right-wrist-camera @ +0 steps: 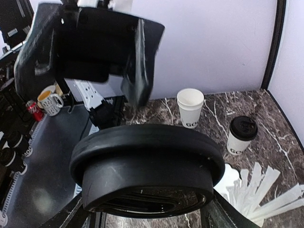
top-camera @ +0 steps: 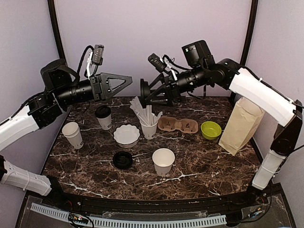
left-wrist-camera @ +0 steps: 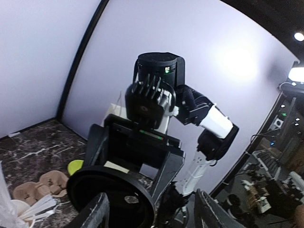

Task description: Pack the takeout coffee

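Note:
One takeout coffee cup with its black lid on stands at the back left of the table, also seen in the right wrist view. Two unlidded white cups stand at the left and the front middle. My right gripper hangs above the table's back, closing on a loose black lid, which fills the right wrist view. My left gripper faces it from the left, open and apart from that lid. Another black lid lies on the table.
A white scalloped bowl and a small cup of straws sit mid-table. A brown cardboard cup carrier, a green bowl and a tan paper bag stand to the right.

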You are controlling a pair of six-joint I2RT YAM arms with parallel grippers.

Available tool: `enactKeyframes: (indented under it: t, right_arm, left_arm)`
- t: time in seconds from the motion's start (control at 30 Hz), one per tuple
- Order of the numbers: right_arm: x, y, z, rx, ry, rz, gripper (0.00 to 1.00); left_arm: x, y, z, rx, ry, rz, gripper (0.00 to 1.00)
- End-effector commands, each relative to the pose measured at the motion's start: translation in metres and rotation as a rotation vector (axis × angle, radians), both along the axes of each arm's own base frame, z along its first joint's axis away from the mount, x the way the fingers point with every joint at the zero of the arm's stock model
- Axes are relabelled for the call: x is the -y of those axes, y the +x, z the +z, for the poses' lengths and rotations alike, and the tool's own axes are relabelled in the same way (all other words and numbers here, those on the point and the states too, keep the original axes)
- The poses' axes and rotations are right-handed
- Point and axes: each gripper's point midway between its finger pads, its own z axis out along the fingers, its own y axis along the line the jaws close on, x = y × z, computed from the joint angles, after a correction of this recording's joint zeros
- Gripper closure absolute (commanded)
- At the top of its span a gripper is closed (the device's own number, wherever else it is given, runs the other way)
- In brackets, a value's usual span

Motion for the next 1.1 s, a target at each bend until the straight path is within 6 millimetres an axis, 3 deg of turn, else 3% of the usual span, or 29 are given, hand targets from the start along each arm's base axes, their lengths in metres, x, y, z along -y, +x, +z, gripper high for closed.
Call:
enactKeyframes:
  t: [0.0,0.07,0.17,0.3,0.57,0.77,1.07]
  right_arm:
    - [0.032,-0.006,-0.036,0.164,-0.185,0.000,0.28]
    - [0.047,-0.003,-0.065,0.229,-0.301,0.007,0.28]
    - [0.066,0.003,-0.108,0.330,-0.463,0.047,0.29]
    - [0.086,0.001,-0.145,0.349,-0.632,0.128,0.31]
    - [0.105,-0.011,-0.178,0.271,-0.832,0.250,0.32]
    - [0.094,-0.022,-0.189,0.251,-0.857,0.269,0.31]
    - [0.077,-0.023,-0.201,0.270,-0.888,0.251,0.31]
  left_arm:
    - [-0.037,0.007,-0.027,0.037,0.190,0.203,0.34]
    - [-0.052,0.011,-0.046,0.014,0.280,0.272,0.34]
    - [-0.067,0.014,-0.056,0.011,0.326,0.342,0.34]
    - [-0.076,0.008,-0.054,0.031,0.310,0.363,0.34]
    - [-0.081,0.010,-0.060,0.040,0.325,0.390,0.33]
    - [-0.079,0.011,-0.065,0.033,0.325,0.382,0.33]
    - [-0.075,0.010,-0.070,0.018,0.316,0.366,0.33]
